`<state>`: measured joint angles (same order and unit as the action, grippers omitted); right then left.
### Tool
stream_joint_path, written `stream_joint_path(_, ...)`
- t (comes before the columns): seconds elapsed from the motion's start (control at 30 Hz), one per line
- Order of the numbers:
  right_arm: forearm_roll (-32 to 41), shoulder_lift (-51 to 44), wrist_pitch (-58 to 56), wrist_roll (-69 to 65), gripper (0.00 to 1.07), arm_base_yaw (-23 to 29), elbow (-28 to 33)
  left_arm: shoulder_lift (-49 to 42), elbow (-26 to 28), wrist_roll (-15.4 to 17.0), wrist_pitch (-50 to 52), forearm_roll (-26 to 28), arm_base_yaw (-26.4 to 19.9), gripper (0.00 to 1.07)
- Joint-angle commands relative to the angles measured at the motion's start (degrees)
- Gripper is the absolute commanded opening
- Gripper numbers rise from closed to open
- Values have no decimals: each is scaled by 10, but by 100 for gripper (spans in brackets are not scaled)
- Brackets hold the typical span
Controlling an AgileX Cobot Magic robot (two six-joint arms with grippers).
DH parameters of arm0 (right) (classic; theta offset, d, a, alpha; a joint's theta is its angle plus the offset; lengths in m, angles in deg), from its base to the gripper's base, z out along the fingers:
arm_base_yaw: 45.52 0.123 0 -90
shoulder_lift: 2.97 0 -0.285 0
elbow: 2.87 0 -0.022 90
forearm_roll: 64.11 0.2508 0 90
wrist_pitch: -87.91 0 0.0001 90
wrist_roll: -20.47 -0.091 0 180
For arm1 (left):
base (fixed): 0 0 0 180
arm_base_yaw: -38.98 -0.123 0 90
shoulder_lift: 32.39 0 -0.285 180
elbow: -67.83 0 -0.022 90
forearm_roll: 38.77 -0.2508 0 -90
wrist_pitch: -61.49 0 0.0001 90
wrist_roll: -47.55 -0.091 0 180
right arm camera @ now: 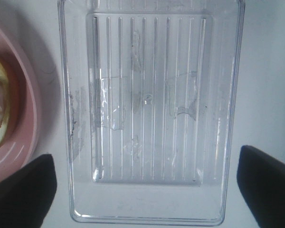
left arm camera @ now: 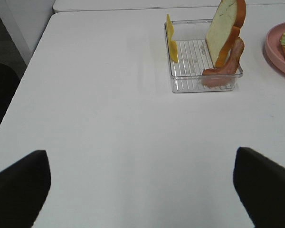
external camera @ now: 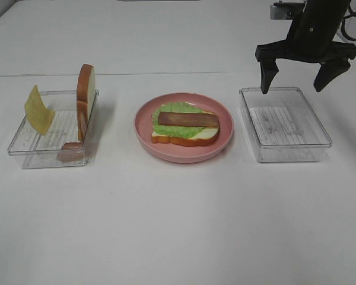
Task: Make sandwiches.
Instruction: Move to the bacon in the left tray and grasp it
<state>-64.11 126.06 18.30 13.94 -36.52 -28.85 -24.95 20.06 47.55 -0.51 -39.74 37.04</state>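
The sandwich (external camera: 186, 124) lies on a pink plate (external camera: 184, 157) in the middle: a bread slice, green lettuce (external camera: 178, 109) and a brown meat strip (external camera: 188, 119) on top. In the left clear tray (external camera: 24, 157) a yellow cheese slice (external camera: 38, 110) leans, a second bread slice (external camera: 86, 89) stands on edge, and a meat strip (external camera: 77, 127) rests against it. My right gripper (external camera: 292, 89) hangs open and empty over the far end of the right tray (external camera: 288, 153). My left gripper (left arm camera: 140, 166) is open and empty, well short of its tray (left arm camera: 199, 85).
The right tray (right arm camera: 66, 142) is empty, with the plate's rim (right arm camera: 26, 109) just beside it. A seam between two white tabletops runs behind the trays. Bare table stretches in front of all three containers.
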Motion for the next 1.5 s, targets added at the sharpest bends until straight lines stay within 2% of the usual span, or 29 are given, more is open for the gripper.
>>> stream_joint_path(0.03,-5,-26,-66,6,94,-1,17,-8,0,0,5,-4,-2,102)
stream_joint_path(0.1,-7,-75,-66,6,94,-1,73,-8,0,0,5,-5,-2,102)
stream_joint_path(0.13,-7,-75,-66,6,94,-1,73,-8,0,0,5,-5,-2,102)
stream_joint_path(0.17,-10,-122,-66,3,94,-1,128,-8,0,0,5,-5,-2,102)
stream_joint_path(0.2,-10,-144,-64,3,94,-1,154,-8,0,0,5,-5,-2,102)
stream_joint_path(0.23,-10,-144,-64,3,94,-1,154,-8,0,0,5,-5,-2,102)
stream_joint_path(0.27,-9,-206,-52,-1,94,-1,220,-8,0,0,5,-5,-2,102)
stream_joint_path(0.3,-9,-206,-52,-1,94,-1,220,-8,0,0,5,-5,-2,102)
stream_joint_path(0.33,-9,-234,-44,-3,94,-1,248,-8,0,0,5,-5,-2,102)
stream_joint_path(0.37,-8,-305,-23,-10,94,0,315,-8,0,0,5,-5,-2,102)
stream_joint_path(0.4,-8,-305,-23,-10,94,0,315,-8,0,0,5,-5,-2,102)
stream_joint_path(0.47,-7,-411,2,-17,94,0,399,-8,0,0,5,-5,-2,102)
stream_joint_path(0.5,-7,-411,2,-17,94,0,399,-8,0,0,5,-5,-2,102)
stream_joint_path(0.57,-7,-516,12,-20,94,0,470,-7,0,0,5,-5,-2,102)
stream_joint_path(0.6,-7,-516,12,-20,94,0,470,-7,0,0,5,-5,-2,102)
stream_joint_path(0.63,-7,-591,14,-23,94,0,512,-7,0,0,5,-5,-2,102)
stream_joint_path(0.67,-7,-627,15,-25,94,0,530,-7,0,0,5,-5,-2,102)
stream_joint_path(0.7,-7,-627,15,-25,94,0,530,-7,0,0,5,-5,-2,102)
stream_joint_path(0.73,-7,-693,15,-26,94,0,558,-7,0,0,5,-5,-2,102)
stream_joint_path(0.8,-7,-720,15,-26,94,0,568,-7,0,0,5,-5,-2,102)
stream_joint_path(0.87,-7,-846,16,-26,94,0,606,-7,0,0,5,-5,-2,102)
stream_joint_path(0.9,-7,-846,16,-26,94,0,606,-7,0,0,5,-5,-2,102)
stream_joint_path(0.97,-7,-936,18,-26,94,0,628,-7,0,0,5,-5,-2,102)
stream_joint_path(1.07,-7,-957,19,-26,94,0,634,-7,0,0,5,-5,-2,102)
stream_joint_path(1.1,-7,-1008,24,-25,94,0,649,-7,0,0,5,-5,-2,102)
stream_joint_path(1.17,-7,-1027,27,-25,94,0,655,-7,0,0,5,-5,-2,102)
stream_joint_path(1.23,-7,-1093,32,-19,94,0,679,-7,0,0,5,-5,-2,102)
stream_joint_path(1.5,6,-1218,46,22,94,0,748,-7,0,0,5,-5,-2,102)
